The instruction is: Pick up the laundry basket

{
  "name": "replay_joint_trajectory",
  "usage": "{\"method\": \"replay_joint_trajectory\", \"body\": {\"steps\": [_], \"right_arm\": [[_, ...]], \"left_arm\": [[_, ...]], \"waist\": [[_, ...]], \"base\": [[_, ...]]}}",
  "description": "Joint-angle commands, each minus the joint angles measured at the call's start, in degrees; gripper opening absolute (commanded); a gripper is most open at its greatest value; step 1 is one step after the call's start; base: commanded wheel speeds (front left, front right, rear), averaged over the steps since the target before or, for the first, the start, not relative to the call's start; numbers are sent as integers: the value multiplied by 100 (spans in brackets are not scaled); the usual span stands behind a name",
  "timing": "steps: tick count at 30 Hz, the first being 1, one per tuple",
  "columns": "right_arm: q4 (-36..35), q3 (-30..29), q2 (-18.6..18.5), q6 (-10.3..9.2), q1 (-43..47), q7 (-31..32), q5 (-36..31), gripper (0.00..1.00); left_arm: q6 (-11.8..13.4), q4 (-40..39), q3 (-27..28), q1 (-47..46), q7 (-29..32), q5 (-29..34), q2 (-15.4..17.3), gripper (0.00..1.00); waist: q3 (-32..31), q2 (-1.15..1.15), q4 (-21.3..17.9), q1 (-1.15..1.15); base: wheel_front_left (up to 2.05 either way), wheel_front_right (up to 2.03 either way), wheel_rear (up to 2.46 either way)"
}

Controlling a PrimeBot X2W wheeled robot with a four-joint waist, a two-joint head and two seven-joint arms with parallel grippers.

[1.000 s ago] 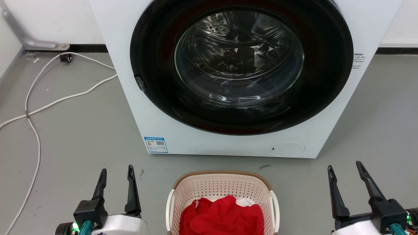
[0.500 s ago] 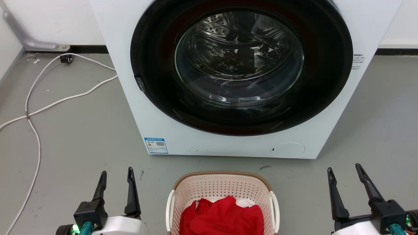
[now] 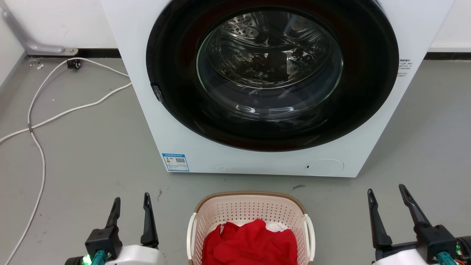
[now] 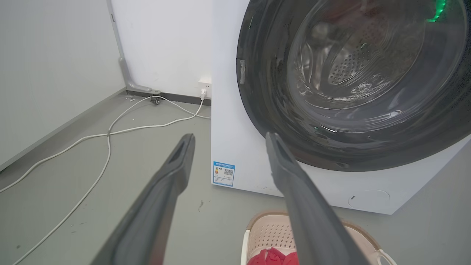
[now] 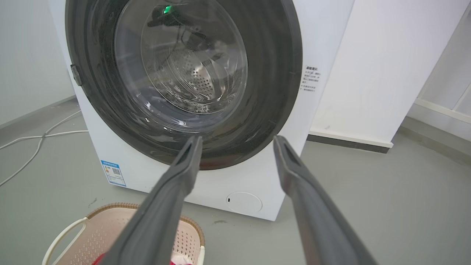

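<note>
The laundry basket (image 3: 250,209) sits bottom middle on the floor (image 3: 92,154), looks light and stiff, and is best held by its white handles (image 3: 312,235), while the left gripper (image 3: 131,198) and right gripper (image 3: 386,189) have fingers open and empty.

The left gripper (image 3: 132,196) has been drawn back toward the bottom edge of the head view. The right gripper (image 3: 385,187) has been shifted slightly the same way.

Bright, even light all round, only soft faint shadows on the grey floor (image 3: 92,147), white glints curling across the washer's door glass (image 3: 268,66), a green spot (image 4: 438,11) reflected there in both wrist views, whose edges stretch and whose near fingers (image 4: 154,206) look soft.
</note>
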Motion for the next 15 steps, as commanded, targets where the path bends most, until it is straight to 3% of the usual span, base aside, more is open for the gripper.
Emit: {"method": "replay_joint_trajectory", "body": {"steps": [1,9,15], "right_arm": [[21,23,-7,-2,-39,-12,-1,100],[292,197,-5,-2,-548,-12,-153,100],[1328,432,-5,-3,-1105,-11,-437,100]], "left_arm": [[-3,36,13,-53,-15,1,5,100],[-294,841,-54,-674,-15,-23,4,100],[-563,1834,-93,-1406,-15,183,33,100]], "waist": [[9,0,-2,0],[339,0,-5,0],[699,0,-8,0]], "base": [[0,0,0],[0,0,0],[0,0,0]]}}
